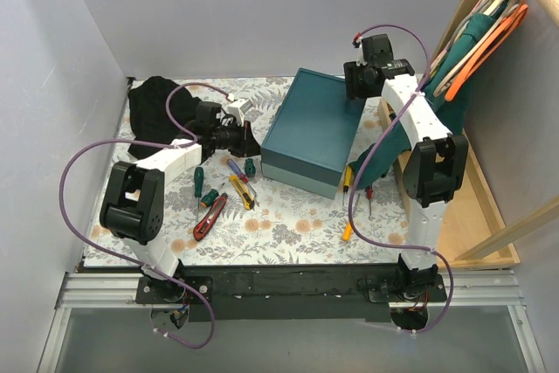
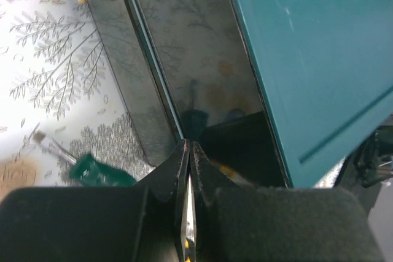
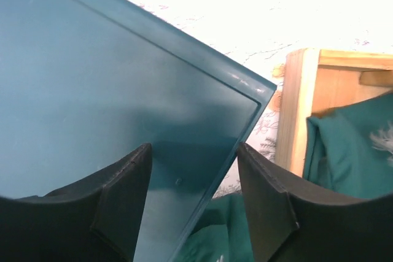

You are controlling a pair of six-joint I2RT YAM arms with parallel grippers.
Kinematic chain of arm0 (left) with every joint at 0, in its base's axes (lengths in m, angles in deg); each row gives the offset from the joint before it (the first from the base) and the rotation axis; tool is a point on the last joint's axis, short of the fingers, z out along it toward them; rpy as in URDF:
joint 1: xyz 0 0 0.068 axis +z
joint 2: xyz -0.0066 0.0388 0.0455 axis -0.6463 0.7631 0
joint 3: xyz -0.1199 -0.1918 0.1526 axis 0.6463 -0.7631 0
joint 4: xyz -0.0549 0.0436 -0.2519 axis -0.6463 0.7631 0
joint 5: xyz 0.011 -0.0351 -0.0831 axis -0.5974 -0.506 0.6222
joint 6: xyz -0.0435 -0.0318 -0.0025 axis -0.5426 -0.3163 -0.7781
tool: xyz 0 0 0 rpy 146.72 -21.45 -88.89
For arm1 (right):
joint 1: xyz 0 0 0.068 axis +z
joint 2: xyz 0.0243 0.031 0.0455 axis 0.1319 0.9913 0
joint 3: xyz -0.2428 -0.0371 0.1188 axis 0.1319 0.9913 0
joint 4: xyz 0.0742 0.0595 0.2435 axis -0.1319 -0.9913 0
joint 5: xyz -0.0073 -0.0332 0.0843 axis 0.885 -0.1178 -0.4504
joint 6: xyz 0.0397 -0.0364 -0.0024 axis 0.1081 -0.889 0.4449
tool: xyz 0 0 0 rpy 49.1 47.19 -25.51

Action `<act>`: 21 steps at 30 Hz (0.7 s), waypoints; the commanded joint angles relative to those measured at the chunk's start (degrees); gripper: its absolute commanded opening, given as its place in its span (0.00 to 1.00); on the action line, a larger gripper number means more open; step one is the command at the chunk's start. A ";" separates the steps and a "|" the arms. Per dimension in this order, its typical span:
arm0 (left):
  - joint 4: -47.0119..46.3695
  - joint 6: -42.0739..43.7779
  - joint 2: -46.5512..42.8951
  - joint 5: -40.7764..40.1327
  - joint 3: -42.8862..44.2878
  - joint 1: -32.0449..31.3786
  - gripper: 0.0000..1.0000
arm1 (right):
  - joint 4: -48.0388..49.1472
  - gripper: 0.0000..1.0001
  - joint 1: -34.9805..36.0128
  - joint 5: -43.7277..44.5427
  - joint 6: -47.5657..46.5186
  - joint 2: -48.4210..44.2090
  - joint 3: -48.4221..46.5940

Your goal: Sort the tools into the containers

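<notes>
A black cloth [image 1: 155,102] lies bunched in the desk's [image 1: 288,233] far left back corner. In front of it, loose tools lie flat on the flowered surface near the left arm's elbow: a green-handled screwdriver [image 1: 199,183], a red utility knife [image 1: 210,217] and a yellow utility knife [image 1: 242,191].

The left claw [image 2: 188,146] is closed, its two fingers pressed flat together. Its tips sit at the seam low on the left side wall of the teal box [image 1: 314,124]. Whether they pinch anything there I cannot tell. A short green handle [image 2: 98,173] lies on the desk just in front of that claw.

The box stands closed in the middle of the desk, a darker lid over a paler base. The right claw [image 3: 193,151] is open above the lid's far right corner, and the lid's edge runs between its spread fingers. Whether they touch it I cannot tell.

Right of the box, a yellow-orange screwdriver [image 1: 348,178] lies at the front right corner, just beside a teal cloth [image 1: 393,141] draped over a wooden frame [image 1: 476,207].
</notes>
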 commanded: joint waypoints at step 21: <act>0.80 0.29 3.84 1.59 8.96 -7.06 0.00 | 1.26 0.68 -2.09 -18.91 4.31 8.69 -5.20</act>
